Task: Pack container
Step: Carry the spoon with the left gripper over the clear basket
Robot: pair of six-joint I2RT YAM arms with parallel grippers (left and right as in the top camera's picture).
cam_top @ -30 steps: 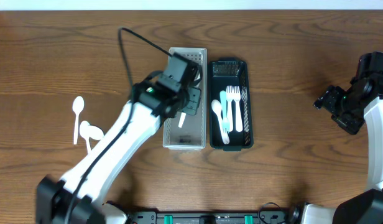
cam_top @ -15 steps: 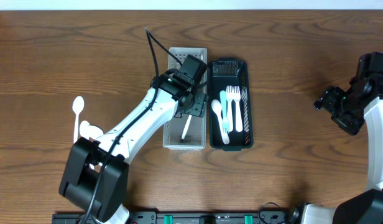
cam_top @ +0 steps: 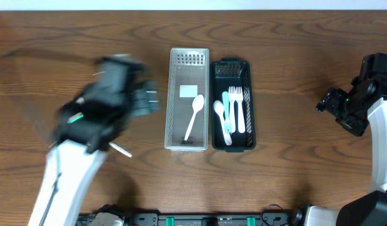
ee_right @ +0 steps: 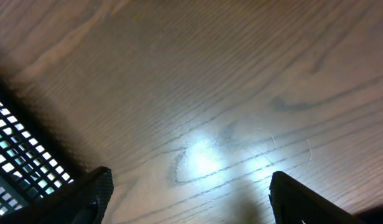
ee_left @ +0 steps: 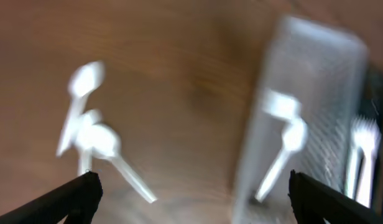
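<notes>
A clear white container (cam_top: pixel 189 63) stands mid-table with one white spoon (cam_top: pixel 193 117) lying loose inside it. Beside it on the right, a dark green tray (cam_top: pixel 232 68) holds a white spoon, a teal piece and white forks (cam_top: pixel 239 110). My left gripper (cam_top: pixel 145 100) is a blur to the left of the container, open and holding nothing. Its wrist view shows the gripper (ee_left: pixel 191 199) above bare wood, with loose white spoons (ee_left: pixel 95 138) on the left and the container (ee_left: pixel 316 81) on the right. My right gripper (cam_top: pixel 325 102) hangs open at the far right.
One spoon handle (cam_top: pixel 121 149) pokes out from under the left arm on the table. In the right wrist view the open gripper (ee_right: pixel 191 199) hovers over bare wood, with a dark grid (ee_right: pixel 14 155) at the left edge.
The left gripper opened and let go of the white spoon, which now lies in the white container. The left arm swung away to the left. The right arm stayed put.
</notes>
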